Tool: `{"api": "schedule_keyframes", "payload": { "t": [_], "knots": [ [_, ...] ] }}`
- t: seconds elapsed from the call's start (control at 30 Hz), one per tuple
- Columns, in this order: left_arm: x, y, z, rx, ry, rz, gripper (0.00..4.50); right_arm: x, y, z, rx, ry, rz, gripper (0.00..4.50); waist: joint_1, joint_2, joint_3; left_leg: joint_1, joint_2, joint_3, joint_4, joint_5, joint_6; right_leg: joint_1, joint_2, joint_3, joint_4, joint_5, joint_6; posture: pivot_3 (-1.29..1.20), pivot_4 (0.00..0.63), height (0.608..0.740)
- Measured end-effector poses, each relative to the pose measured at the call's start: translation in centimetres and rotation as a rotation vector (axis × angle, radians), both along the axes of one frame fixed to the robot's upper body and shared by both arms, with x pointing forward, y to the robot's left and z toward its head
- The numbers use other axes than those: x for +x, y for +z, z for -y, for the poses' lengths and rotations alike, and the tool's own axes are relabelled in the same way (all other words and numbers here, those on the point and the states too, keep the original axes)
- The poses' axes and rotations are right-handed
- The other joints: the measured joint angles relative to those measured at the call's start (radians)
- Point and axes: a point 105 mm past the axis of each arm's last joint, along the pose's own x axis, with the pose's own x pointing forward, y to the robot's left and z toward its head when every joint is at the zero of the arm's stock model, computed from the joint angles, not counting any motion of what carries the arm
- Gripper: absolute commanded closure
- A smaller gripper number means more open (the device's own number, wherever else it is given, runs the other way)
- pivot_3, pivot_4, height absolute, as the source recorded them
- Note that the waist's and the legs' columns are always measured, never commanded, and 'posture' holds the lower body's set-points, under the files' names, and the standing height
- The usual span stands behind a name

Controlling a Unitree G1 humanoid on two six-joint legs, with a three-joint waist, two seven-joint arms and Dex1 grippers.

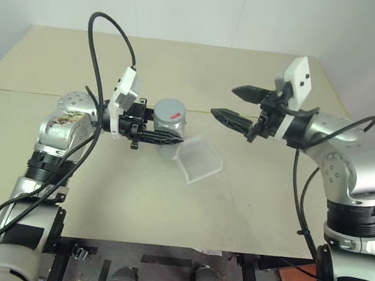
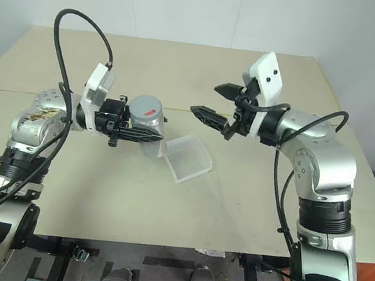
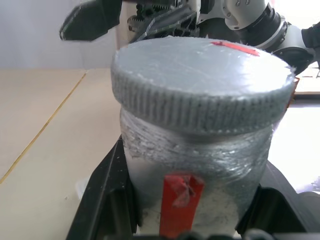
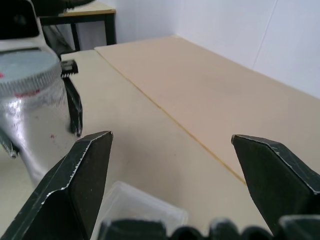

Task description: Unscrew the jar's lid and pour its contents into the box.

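A beige desk (image 1: 163,207) carries the scene. Above it the right pincer (image 1: 239,104) hangs with its two black fingers spread wide, nothing between them, pointing toward the jar and apart from it. The left pincer (image 1: 167,137) is clamped on the jar (image 1: 169,132), holding it upright above the desk. The box (image 1: 199,159), clear and tilted, sits just beside the jar. The grey lid (image 3: 200,80) is on the jar, a red mark on its top.
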Motion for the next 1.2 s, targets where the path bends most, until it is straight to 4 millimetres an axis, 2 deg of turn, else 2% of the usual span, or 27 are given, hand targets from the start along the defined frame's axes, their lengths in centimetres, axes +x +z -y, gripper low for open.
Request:
{"api": "schedule_keyframes", "payload": {
  "t": [0.1,0.33,0.47,0.67,0.77,0.9,1.2],
  "knots": [
    [0.1,-0.2,0.1,-0.007,0.011,-0.004,2.56,-0.8,0.2,-0.3,0.001,0.036,0.011,0.05,0.000,0.000,0.000,0.000,0.000,0.000,0.000,0.000,0.000,0.000,0.000,0.000,0.000,0.000,0.000,0.00,0.150,0.740],
    [1.2,-1.0,1.5,-0.034,0.029,-0.022,2.56,-4.2,1.8,-3.8,0.025,0.232,0.083,0.05,0.002,0.000,0.000,0.000,0.000,0.000,0.000,0.000,0.000,0.000,0.000,0.000,0.000,0.000,0.000,0.00,0.150,0.740],
    [1.4,-0.7,2.2,-0.033,0.021,-0.007,2.56,-4.6,2.0,-5.3,0.029,0.271,0.091,0.05,0.001,0.000,0.000,0.000,0.000,0.000,0.000,0.000,0.000,0.000,0.000,0.000,0.000,0.000,0.000,0.00,0.150,0.740],
    [1.2,-0.7,2.5,-0.031,0.011,0.001,2.56,-4.3,1.0,-7.5,-0.011,0.300,0.082,0.05,0.000,0.000,0.000,0.000,0.000,0.000,0.000,0.000,0.000,0.000,0.000,0.000,0.000,0.000,0.000,0.00,0.150,0.740],
    [1.1,-0.6,2.5,-0.029,0.007,0.007,2.56,-3.4,0.9,-8.1,-0.024,0.282,0.086,0.05,0.000,0.000,0.000,0.000,0.000,0.000,0.000,0.000,0.000,0.000,0.000,0.000,0.000,0.000,0.000,0.00,0.150,0.740],
    [0.9,-0.5,2.5,-0.022,0.005,0.023,2.56,-2.4,0.5,-8.3,-0.026,0.257,0.073,0.05,0.000,0.000,0.000,0.000,0.000,0.000,0.000,0.000,0.000,0.000,0.000,0.000,0.000,0.000,0.000,0.00,0.150,0.740],
    [0.6,-0.8,1.6,-0.007,0.041,0.017,2.56,-2.2,0.2,-8.6,-0.016,0.276,0.057,0.05,0.000,0.000,0.000,0.000,0.000,0.000,0.000,0.000,0.000,0.000,0.000,0.000,0.000,0.000,0.000,0.00,0.150,0.740]
  ]
}}
